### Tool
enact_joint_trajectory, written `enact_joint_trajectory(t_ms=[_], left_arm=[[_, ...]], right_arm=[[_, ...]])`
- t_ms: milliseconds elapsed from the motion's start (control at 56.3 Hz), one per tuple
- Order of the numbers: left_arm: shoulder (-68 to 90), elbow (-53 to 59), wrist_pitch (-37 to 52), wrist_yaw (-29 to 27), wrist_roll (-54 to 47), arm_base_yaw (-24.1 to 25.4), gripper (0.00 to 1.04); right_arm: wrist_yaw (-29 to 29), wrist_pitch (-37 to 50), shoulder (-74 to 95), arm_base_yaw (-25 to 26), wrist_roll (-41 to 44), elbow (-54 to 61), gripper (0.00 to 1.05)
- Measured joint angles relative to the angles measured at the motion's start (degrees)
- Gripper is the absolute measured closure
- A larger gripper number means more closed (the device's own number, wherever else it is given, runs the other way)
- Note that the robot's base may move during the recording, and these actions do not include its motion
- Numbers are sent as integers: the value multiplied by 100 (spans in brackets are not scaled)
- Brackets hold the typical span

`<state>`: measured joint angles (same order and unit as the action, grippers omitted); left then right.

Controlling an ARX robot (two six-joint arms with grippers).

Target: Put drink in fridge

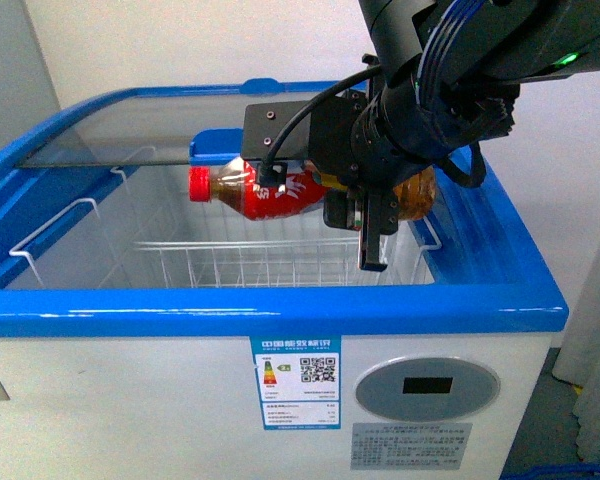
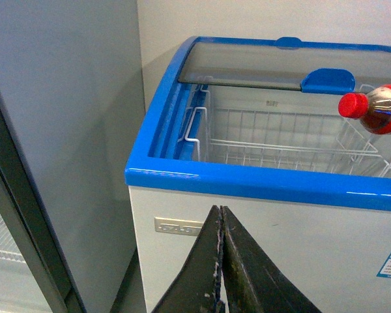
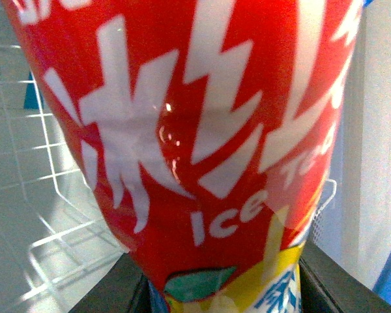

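Note:
The drink, a bottle (image 1: 265,190) with a red cap and a red ice-tea label, hangs on its side over the open part of the fridge (image 1: 280,305), cap pointing left. My right gripper (image 1: 368,228) is shut on its middle. In the right wrist view the label (image 3: 195,130) fills the picture between the two dark fingers (image 3: 117,290). Below the bottle lies the white wire basket (image 1: 230,262). My left gripper (image 2: 221,218) is shut on nothing, in front of the fridge's white front wall (image 2: 280,235), below the blue rim (image 2: 260,179). The bottle's cap end (image 2: 371,107) shows there too.
A glass top panel (image 1: 130,135) with a blue handle (image 1: 218,145) covers the back of the fridge. A tall grey cabinet (image 2: 58,130) stands close beside the fridge's left side. The fridge front carries an energy label (image 1: 296,382) and a round control panel (image 1: 427,388).

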<state>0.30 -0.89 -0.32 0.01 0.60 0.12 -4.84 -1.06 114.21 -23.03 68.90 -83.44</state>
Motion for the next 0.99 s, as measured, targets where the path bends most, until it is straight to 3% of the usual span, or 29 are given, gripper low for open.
enact_joint_trajectory(t_ms=[994], left_arm=[[0, 0, 0, 0, 0, 0, 102]], right_arm=[[-772, 1799, 1902, -9, 378, -717, 64]])
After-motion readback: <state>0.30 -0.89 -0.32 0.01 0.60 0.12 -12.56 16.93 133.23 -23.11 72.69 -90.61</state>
